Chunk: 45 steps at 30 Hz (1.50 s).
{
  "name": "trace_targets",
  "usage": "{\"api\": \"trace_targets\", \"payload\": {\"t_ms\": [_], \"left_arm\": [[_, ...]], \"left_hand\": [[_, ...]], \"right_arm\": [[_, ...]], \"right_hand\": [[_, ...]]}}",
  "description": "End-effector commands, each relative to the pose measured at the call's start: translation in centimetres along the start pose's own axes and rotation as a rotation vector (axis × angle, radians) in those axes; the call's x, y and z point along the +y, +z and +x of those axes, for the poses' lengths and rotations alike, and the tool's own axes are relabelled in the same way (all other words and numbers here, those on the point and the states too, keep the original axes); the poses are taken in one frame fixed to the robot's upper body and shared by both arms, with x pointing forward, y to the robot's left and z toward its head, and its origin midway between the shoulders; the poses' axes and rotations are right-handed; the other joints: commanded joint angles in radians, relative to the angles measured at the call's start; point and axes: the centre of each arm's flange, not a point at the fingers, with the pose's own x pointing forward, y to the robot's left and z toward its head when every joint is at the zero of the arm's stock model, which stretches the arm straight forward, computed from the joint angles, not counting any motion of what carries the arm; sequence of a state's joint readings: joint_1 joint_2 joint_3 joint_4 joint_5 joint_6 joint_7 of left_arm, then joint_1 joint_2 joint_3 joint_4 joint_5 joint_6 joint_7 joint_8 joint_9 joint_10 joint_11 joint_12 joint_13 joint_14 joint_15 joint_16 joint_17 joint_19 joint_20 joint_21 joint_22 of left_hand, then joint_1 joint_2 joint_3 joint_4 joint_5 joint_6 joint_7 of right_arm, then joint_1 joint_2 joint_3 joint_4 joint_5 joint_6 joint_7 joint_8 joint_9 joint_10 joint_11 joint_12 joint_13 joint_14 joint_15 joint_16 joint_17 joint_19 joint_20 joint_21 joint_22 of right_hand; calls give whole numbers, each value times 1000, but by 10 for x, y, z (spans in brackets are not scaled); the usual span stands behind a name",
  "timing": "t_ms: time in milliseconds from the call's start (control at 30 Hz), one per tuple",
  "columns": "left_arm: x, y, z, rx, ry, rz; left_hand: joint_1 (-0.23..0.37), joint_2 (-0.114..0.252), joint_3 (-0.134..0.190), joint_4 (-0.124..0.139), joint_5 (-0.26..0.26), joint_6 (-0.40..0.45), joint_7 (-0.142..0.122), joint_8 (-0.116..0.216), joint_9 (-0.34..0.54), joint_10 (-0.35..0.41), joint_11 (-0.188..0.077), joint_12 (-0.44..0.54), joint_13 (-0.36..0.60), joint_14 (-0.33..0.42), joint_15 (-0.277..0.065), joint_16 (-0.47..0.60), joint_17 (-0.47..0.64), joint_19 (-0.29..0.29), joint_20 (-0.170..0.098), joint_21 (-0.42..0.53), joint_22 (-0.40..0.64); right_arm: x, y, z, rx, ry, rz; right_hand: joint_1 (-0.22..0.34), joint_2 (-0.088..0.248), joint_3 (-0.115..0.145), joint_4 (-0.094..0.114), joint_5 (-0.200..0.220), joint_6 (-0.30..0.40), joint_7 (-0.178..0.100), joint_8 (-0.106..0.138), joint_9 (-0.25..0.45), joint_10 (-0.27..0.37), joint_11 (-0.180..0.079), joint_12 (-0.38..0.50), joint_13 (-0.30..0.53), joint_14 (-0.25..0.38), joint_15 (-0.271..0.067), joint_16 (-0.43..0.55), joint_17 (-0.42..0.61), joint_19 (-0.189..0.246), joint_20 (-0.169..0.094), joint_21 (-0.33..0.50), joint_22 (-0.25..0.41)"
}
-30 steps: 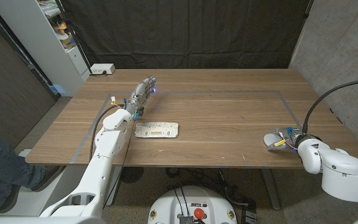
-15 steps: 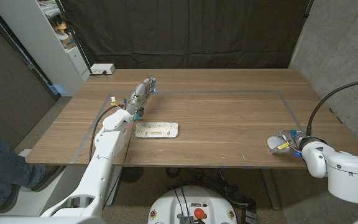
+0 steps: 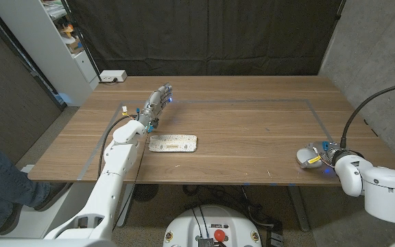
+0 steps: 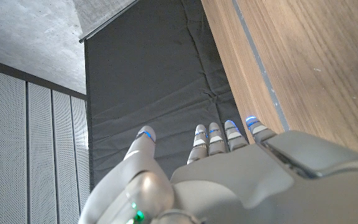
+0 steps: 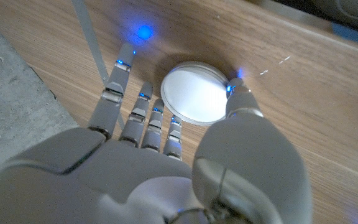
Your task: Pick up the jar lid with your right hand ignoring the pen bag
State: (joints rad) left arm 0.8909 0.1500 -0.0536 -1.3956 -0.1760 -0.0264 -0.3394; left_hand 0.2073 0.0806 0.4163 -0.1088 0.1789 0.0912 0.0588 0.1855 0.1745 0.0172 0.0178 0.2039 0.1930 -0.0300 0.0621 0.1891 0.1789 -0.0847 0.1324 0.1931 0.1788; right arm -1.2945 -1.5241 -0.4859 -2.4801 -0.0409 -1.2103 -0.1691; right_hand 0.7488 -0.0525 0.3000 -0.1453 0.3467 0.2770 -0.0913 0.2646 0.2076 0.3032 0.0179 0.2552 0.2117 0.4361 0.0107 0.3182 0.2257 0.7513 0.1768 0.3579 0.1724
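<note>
Right hand [image 5: 166, 162] is partly closed around the jar lid [image 5: 196, 92], most likely gripping it; thin, stiff, light and probably slick, it likely wants pinching across opposite rim edges.

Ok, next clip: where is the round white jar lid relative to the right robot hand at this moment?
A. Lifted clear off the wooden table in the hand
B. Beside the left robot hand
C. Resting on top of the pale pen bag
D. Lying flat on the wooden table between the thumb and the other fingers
A: in the right wrist view the round white jar lid is held just off the wooden table, with the right robot hand reaching around it, thumb on one side and fingers on the other.
</note>
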Motion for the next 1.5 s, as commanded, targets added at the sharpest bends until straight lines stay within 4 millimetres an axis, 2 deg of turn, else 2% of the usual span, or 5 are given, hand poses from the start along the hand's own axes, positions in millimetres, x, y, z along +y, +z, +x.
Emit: {"api": "trace_targets", "payload": {"t_ms": [33,267,867,1500], "left_arm": [[2,-1,4,4,-4,0],[2,-2,8,8,-7,0],[2,-4,15,6,-12,-10],[6,-2,16,7,-16,-5]], "left_hand": [[-1,6,3,3,2,8,4,2,4,1,-5,6,2,6,3,1,4,-1,10,8,5],[-1,6,3,3,2,8,4,2,4,0,-5,6,2,6,2,1,4,0,9,9,5],[0,7,3,3,2,8,4,2,4,1,-5,6,2,6,1,1,4,-1,9,9,5],[1,8,4,3,2,8,3,1,4,3,-4,6,2,7,2,1,4,-1,9,9,5]], "right_arm": [[-12,0,-5,3,-11,7],[-24,-5,-9,7,-23,49],[-53,-6,-18,-5,-60,10],[-79,-9,-30,-18,-99,15]], "right_hand": [[6,8,0,1,-4,3,-1,-2,2,-1,0,-3,4,9,-7,8,4,7,0,-1,2],[13,12,1,0,-7,4,-1,-3,2,-6,6,-7,4,1,-4,5,5,6,1,-4,2],[21,20,-2,2,-17,0,0,-9,3,-5,10,-10,5,2,-2,8,8,5,3,-12,2],[23,26,-9,6,-28,0,-3,-13,3,-2,3,-12,6,6,-5,12,11,10,2,-19,2]]}}
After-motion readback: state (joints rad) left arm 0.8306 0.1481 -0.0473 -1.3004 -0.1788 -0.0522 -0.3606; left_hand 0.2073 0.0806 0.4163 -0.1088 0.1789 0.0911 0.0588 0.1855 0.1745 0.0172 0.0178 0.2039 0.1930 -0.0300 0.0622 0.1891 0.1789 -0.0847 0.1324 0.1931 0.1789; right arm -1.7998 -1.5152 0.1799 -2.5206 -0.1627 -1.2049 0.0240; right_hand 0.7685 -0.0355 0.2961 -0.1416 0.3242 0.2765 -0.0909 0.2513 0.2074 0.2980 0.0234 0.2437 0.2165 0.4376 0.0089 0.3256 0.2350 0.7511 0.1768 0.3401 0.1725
